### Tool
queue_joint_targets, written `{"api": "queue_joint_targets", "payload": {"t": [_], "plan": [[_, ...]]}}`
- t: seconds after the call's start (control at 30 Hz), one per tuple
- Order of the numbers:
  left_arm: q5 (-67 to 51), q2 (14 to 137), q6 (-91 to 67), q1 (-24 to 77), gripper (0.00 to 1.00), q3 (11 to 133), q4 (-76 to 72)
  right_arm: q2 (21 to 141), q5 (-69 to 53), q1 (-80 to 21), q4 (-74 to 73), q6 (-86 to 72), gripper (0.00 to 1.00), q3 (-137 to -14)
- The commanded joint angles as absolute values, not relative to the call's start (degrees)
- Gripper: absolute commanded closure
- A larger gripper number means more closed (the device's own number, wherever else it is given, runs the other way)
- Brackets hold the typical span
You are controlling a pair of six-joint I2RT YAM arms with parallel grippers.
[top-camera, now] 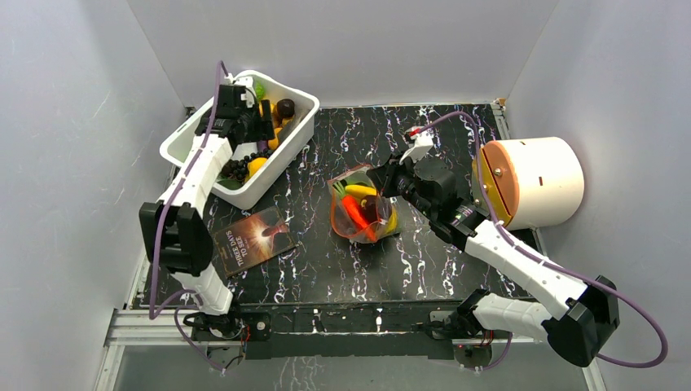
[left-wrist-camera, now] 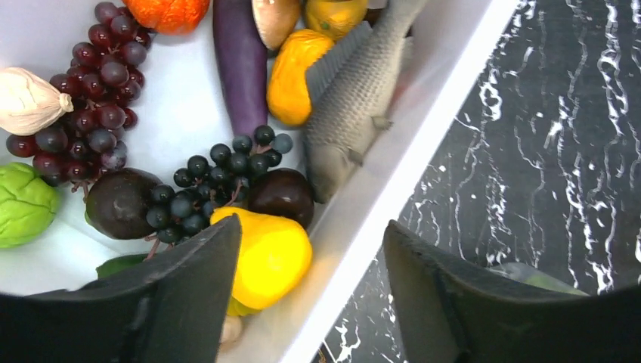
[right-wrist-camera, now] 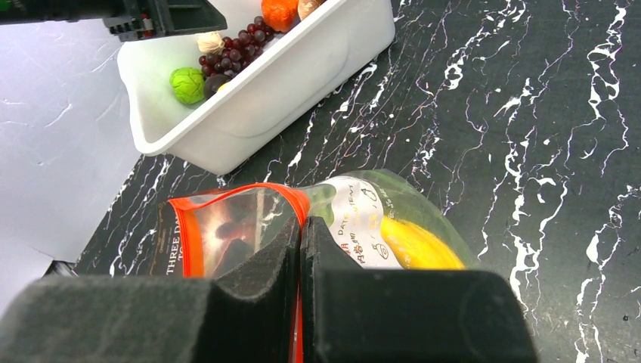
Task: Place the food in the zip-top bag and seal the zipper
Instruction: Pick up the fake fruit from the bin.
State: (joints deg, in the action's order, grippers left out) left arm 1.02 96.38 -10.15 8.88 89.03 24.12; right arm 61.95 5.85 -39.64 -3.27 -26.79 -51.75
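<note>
Top view: the clear crinkly plastic zip-top bag (top-camera: 358,213) is lying mid-frame on the black marbled table (top-camera: 326,273), containing a yellow banana bunch (top-camera: 363,192) and an orange carrot (top-camera: 354,210). The left gripper (top-camera: 262,124) is hovering over the white rectangular plastic tub (top-camera: 303,110), upper left.

Left wrist view: the jaws are standing wide, grasping nothing. The yellow plastic fruit (left-wrist-camera: 268,253), black grape bunch (left-wrist-camera: 204,181) and grey toy fish (left-wrist-camera: 355,98) are sitting in the tub. They're probably light, hard and slick, so grab across the middle.

Right wrist view: the right gripper (right-wrist-camera: 301,234) is pinching the red-orange zipper strip (right-wrist-camera: 227,195) at lower centre. The film is looking floppy, and the strip is the firmer hold.
</note>
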Motion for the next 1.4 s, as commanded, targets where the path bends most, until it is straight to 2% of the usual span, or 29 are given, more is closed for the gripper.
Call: {"api": "queue_joint_targets", "payload": {"t": [0.0,0.17,0.3,0.37,0.47,0.83,1.23,1.37], "plan": [[2.1,99.8,-7.5,7.0,0.38,93.8,23.5,59.9,5.9,-39.5,1.0,-25.4,1.0,-54.3],[-3.1,106.7,-8.3,4.8,0.47,98.1,20.1,60.5,5.4,-39.5,0.0,-26.0,1.0,-55.5],[-7.2,112.4,-10.8,4.3,0.48,102.7,15.7,60.3,6.6,-39.5,-0.8,-26.1,1.0,-56.2],[-8.2,115.9,-13.0,4.0,0.46,105.7,14.2,60.4,7.6,-39.5,-1.4,-26.0,1.0,-56.6],[-9.6,120.1,-13.3,3.9,0.37,110.2,12.9,61.0,8.5,-39.5,-2.2,-25.8,1.0,-57.5],[-15.7,127.8,-10.4,3.7,0.24,114.2,2.0,64.1,8.1,-39.5,-2.9,-25.4,1.0,-60.0],[-16.6,136.7,-11.1,3.6,0.22,121.5,0.1,65.1,8.2,-39.5,-2.8,-25.5,1.0,-60.7],[-18.9,138.6,-11.5,3.7,0.24,122.8,-1.3,65.2,8.3,-39.5,-2.9,-25.5,1.0,-60.6]]}}
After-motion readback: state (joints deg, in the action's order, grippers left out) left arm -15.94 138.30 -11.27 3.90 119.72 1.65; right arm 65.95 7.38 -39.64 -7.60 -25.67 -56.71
